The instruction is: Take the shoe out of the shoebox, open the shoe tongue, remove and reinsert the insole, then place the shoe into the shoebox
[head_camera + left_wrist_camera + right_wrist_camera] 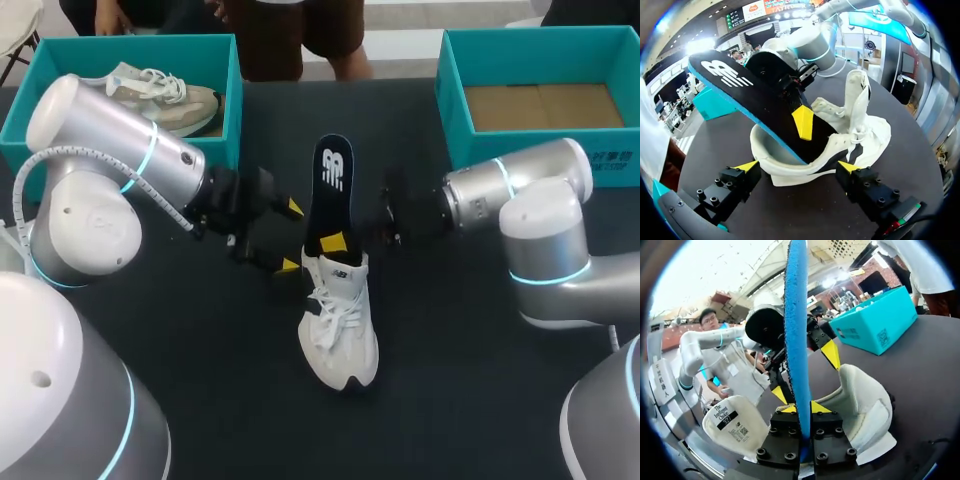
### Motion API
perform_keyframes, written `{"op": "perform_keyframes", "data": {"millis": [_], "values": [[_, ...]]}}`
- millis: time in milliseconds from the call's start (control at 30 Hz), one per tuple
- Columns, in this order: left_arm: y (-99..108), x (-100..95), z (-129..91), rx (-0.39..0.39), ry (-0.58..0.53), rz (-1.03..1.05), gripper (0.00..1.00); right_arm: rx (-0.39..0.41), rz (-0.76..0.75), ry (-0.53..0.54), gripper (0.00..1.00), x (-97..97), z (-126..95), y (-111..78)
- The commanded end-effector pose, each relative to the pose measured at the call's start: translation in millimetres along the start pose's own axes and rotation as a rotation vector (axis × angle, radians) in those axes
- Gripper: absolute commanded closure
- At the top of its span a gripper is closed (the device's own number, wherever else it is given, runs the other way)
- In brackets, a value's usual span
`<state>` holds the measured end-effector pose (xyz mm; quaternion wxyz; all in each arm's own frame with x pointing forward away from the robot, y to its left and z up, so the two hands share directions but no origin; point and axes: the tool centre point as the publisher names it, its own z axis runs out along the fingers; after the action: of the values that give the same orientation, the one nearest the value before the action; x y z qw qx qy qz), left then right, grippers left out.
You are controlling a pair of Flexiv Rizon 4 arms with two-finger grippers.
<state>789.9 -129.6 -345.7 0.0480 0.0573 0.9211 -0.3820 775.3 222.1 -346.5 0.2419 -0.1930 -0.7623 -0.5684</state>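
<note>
A dark counter [450, 380] lies beneath the left gripper [291, 237]. Well behind that gripper, past its arm at the counter's far edge, stands a teal box [130, 42]. Inside it is a beige sneaker [165, 98] with pale laces.

The black insole [332, 190] bears a white logo mark toward its far end. My white shoe [340, 320] has a small dark mark on its tongue. The left shoebox [875, 322] shows two code squares with fine print, and the right shoebox [615, 160] has white print on its near wall. I cannot read either.
</note>
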Motion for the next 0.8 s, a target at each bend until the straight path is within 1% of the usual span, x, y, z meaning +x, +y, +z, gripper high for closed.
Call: {"op": "perform_keyframes", "data": {"millis": [33, 100, 167, 233, 300, 333, 367, 467, 533, 800], "values": [[-0.8, 0.0, 0.8, -0.005, 0.000, -0.001, 0.00, 0.008, 0.037, 0.012, 1.00, 2.4, 5.4, -13.7], [-0.8, 0.0, 0.8, -0.005, 0.000, -0.001, 0.00, 0.012, 0.057, 0.017, 1.00, 4.9, 6.8, -20.2], [-0.8, 0.0, 0.8, -0.005, 0.000, -0.001, 0.00, 0.010, 0.066, 0.014, 1.00, 6.1, 6.6, -22.6], [-0.8, 0.0, 0.8, -0.005, 0.000, -0.001, 0.00, 0.004, 0.063, 0.003, 1.00, 6.9, 4.1, -21.1], [-0.8, 0.0, 0.8, -0.005, 0.000, -0.001, 0.00, 0.002, 0.046, -0.014, 1.00, 7.3, 0.9, -15.3], [-0.8, 0.0, 0.8, -0.005, 0.000, -0.001, 0.00, 0.005, 0.040, -0.017, 0.86, 7.0, -0.7, -12.9], [-0.8, 0.0, 0.8, -0.005, 0.000, -0.001, 0.00, 0.013, 0.033, -0.018, 0.79, 7.0, -2.0, -10.0], [-0.8, 0.0, 0.8, -0.005, 0.000, -0.001, 0.00, 0.026, 0.012, -0.025, 0.70, 7.0, -5.3, -1.8], [-0.8, 0.0, 0.8, -0.005, 0.000, -0.001, 0.00, 0.033, 0.000, -0.030, 0.68, 6.9, -7.6, 4.0], [-0.8, 0.0, 0.8, -0.005, 0.000, -0.001, 0.00, 0.058, -0.045, -0.049, 0.67, 4.0, -15.0, 21.9]]}}
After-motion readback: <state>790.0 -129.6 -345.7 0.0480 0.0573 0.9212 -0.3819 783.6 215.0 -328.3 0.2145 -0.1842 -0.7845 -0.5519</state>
